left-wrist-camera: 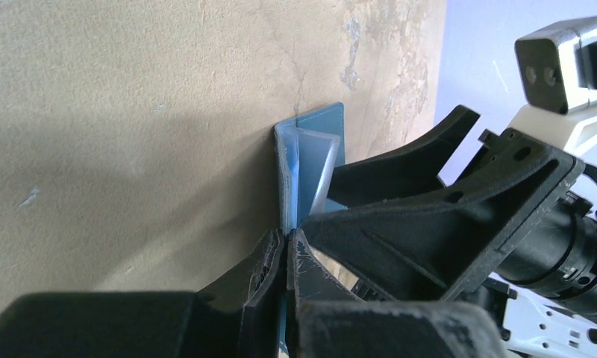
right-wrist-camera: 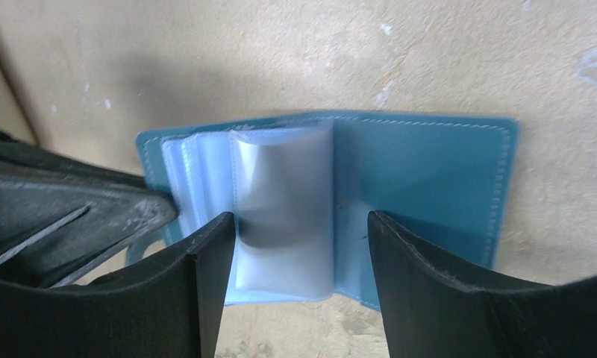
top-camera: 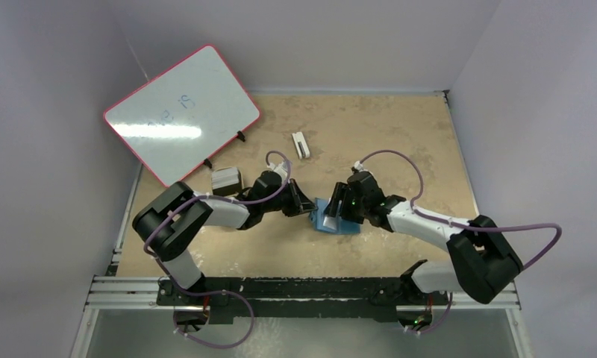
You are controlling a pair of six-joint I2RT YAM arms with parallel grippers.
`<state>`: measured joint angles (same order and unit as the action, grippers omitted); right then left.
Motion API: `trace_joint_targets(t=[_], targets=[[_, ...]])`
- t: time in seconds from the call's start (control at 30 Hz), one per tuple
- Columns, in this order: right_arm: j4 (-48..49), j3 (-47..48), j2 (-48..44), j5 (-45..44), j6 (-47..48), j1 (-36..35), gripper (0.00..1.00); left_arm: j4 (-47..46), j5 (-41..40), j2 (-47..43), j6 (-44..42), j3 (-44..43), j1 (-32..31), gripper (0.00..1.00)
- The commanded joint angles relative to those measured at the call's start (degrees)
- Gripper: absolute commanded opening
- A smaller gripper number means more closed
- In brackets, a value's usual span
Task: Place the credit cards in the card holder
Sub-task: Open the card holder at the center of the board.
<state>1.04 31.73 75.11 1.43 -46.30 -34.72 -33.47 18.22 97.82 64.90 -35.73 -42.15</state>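
Observation:
The teal card holder [top-camera: 331, 219] lies open on the table between both grippers. My left gripper [left-wrist-camera: 289, 237] is shut on its left edge; the holder's flap [left-wrist-camera: 315, 128] stands up beyond the fingertips. In the right wrist view the holder [right-wrist-camera: 430, 168] shows its clear inner pockets [right-wrist-camera: 280, 201], one bulging up. My right gripper [right-wrist-camera: 295, 227] is open and empty, its fingers on either side of those pockets. It also shows in the top view [top-camera: 342, 209]. A small grey stack of cards [top-camera: 226, 179] lies behind my left arm, apart from both grippers.
A red-framed whiteboard [top-camera: 182, 113] leans at the back left, over the table edge. A small white oblong block [top-camera: 301, 145] lies at the back middle. Walls close in the left, back and right sides.

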Motion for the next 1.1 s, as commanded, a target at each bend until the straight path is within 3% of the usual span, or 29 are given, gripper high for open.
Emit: trace_joint_targets(t=[0.0, 0.47, 0.7, 0.8, 0.97, 1.07], targets=[[-8.5, 4.3, 1.3, -7.8, 2.8, -0.3, 0.67, 2.3, -1.9, -4.7, -3.5, -0.3, -0.2, 0.0], [-21.0, 7.5, -1.8, -15.2, 2.8, -0.5, 0.56, 6.9, -3.3, -6.4, -5.8, -0.5, -0.3, 0.0], [-20.4, 11.1, -4.5, -11.8, 4.2, -2.8, 0.53, 7.3, -3.4, -7.4, -5.3, -1.1, -0.3, 0.0], [-14.3, 10.4, -4.8, -6.0, 4.1, -4.9, 0.59, 6.2, -3.6, -7.4, -4.7, -0.7, -0.2, 0.0], [-11.1, 11.5, -0.6, -6.8, 2.4, -8.5, 0.74, 5.5, -3.7, -7.4, -4.0, 0.0, -0.3, 0.0], [-8.7, 11.6, 2.8, -6.6, 2.3, -8.7, 0.76, 4.4, -3.2, -7.3, -3.1, 0.3, -0.3, 0.0]])
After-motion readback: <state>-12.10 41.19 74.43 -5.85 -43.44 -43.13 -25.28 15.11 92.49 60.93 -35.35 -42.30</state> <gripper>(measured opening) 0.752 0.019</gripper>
